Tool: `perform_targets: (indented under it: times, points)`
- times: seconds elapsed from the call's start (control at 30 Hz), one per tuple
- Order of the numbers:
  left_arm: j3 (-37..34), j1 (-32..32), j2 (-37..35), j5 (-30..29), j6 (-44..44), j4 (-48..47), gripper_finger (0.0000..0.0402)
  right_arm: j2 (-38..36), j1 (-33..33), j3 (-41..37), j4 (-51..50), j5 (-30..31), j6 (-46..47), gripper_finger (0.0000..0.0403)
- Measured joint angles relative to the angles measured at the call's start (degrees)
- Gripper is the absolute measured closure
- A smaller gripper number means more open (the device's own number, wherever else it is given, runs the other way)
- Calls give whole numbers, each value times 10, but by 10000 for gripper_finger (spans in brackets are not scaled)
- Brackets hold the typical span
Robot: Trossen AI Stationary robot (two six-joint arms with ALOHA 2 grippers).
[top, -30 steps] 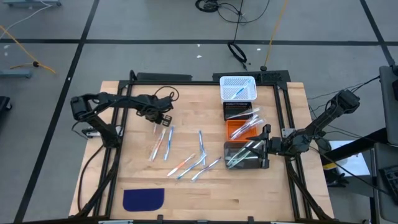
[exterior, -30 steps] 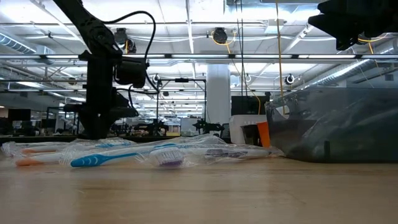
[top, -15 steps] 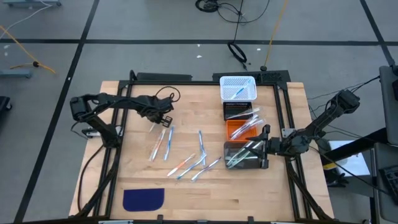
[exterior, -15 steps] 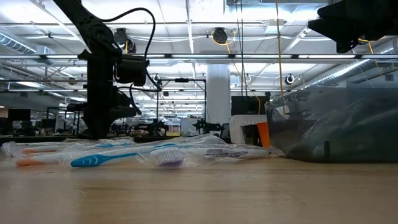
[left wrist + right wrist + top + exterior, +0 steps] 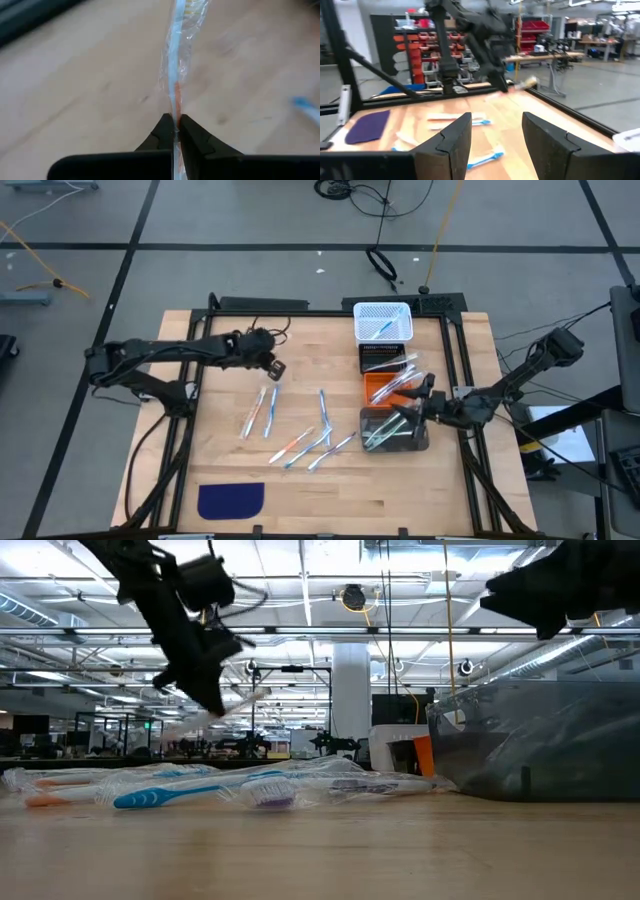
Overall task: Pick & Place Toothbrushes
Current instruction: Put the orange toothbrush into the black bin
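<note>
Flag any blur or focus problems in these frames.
Left wrist view: the toothbrush in the left gripper is soft, its far end smeared. Low view: that arm is motion-blurred. Right wrist view: the background is blurred. High view: sharp.

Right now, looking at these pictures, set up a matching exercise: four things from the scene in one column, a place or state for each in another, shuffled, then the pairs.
Things
1. left gripper
2. right gripper
3. blue cloth
4. white basket

States or places
A. flat at the table's near edge
B. open, empty
C. at the table's far edge
D. shut on a wrapped toothbrush

Pairs: 1-D, 2-B, 3-A, 4-C
</note>
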Motion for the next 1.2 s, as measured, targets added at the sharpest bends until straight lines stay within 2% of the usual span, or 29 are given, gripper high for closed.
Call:
perform_targets:
  times: [0.37, 0.67, 0.9, 1.03, 1.2]
  points:
    - [0, -51, -13, 81, 145, 214, 398, 2, -100, 0, -5, -7, 26, 236]
    - [-1, -64, 2, 108, 181, 343, 398, 9, -205, 0, 4, -163, 100, 236]
    - [0, -93, 64, 135, 184, 519, 399, 62, -272, 0, 99, -263, 104, 236]
    - [7, -109, 111, 137, 180, 601, 399, 96, -301, 0, 150, -295, 103, 236]
    - [54, -128, 176, 137, 179, 621, 398, 138, -327, 18, 168, -304, 107, 236]
